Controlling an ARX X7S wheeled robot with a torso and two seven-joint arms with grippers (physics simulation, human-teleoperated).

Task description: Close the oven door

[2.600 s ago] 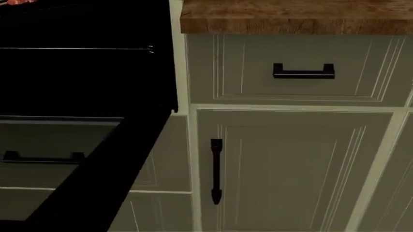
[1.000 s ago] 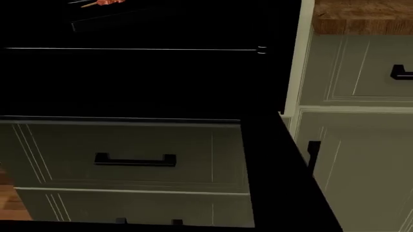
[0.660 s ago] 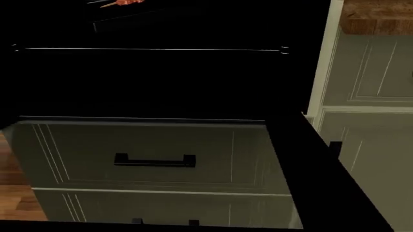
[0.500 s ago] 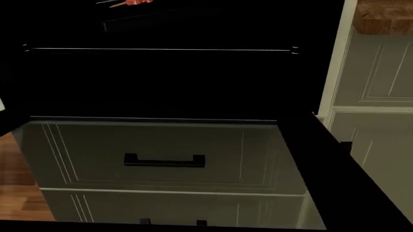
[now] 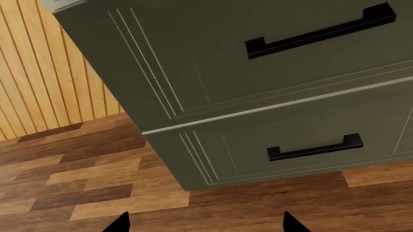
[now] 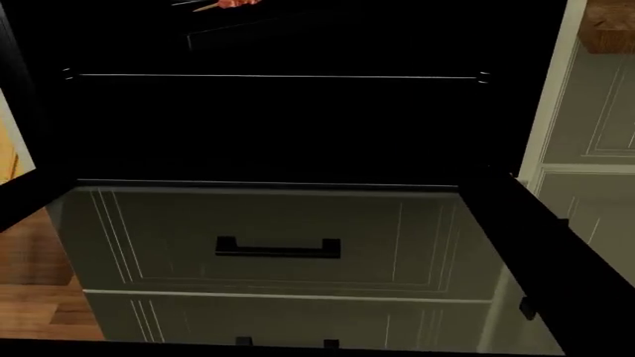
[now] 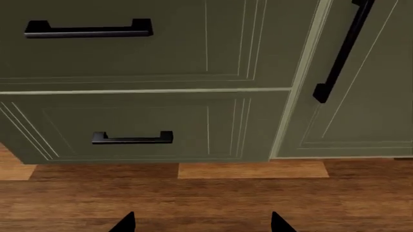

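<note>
Left fingers: two dark tips (image 5: 123, 223) spread wide, nothing between them; left gripper (image 5: 203, 224) hangs over bare wood floor (image 5: 84, 188).
Right fingers: tips (image 7: 125, 223) likewise spread apart and empty; right gripper (image 7: 201, 223) is above the floor, well apart from the cabinets.
Open room: from each wrist camera, plank floor lies clear between the fingertips and the cabinet base.
Oven door: oven door (image 6: 555, 245) hangs open and lies flat, filling the lower half of the head view; its thick black frame runs from centre toward 4 o'clock on the right and toward 9 o'clock on the left.
Door edges: the hinge edge crosses at mid-height; the near edge sits at 6 o'clock along the picture's bottom.
Through the glass: grey-green drawers (image 6: 278, 238) with black bar handles (image 6: 278, 248) show beneath the window.
Oven cavity: oven cavity (image 6: 278, 126) is black, toward 12 o'clock, with a thin rack line (image 6: 273, 76).
Around: a tall cabinet door (image 7: 361, 82) with a vertical handle stands just beside the drawers; a wooden countertop corner (image 6: 610, 26) shows at 2 o'clock.
</note>
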